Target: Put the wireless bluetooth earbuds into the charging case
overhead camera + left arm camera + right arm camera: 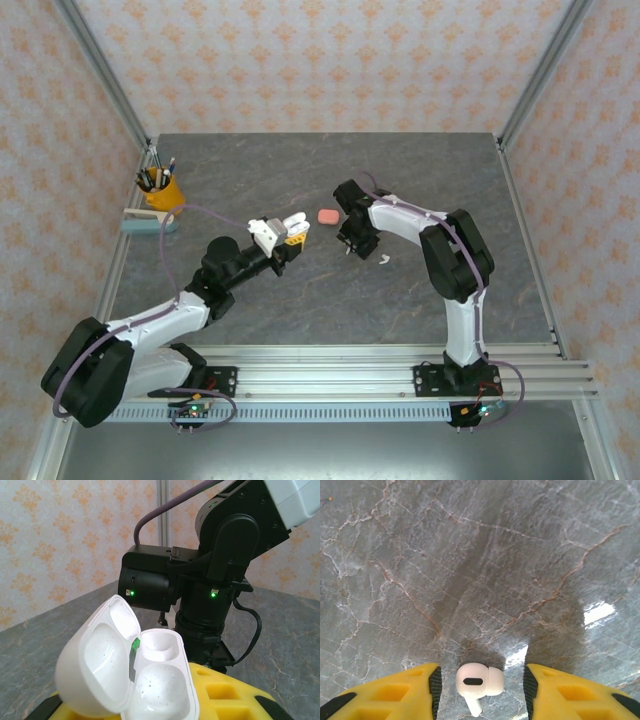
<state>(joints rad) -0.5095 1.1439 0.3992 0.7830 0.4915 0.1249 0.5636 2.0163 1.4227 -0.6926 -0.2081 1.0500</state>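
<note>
The left gripper (289,238) was clamped tight on the white charging case (150,677), holding it up off the table (300,300) with the mouth tipped up and back toward its own wrist, presumably so an earbud could be dropped straight in; the lid (95,670) was swung wide open, a small green light glowed at the hinge, and both wells sat empty.

Over to the right gripper (352,243): nose-down just above the stone-grey surface, its yellow fingers (417,692) set moderately apart on either side of a white earbud (479,681), which lay on its side with the stem pointing back toward the wrist; there was a clear gap on each side, so nothing was pinched yet, and it looked lined up for a straight squeeze.

Near that gripper a pink case (327,215) lay on the table, shut by the look of it, contents hidden; at the far left a yellow cup (161,190) held pens.
</note>
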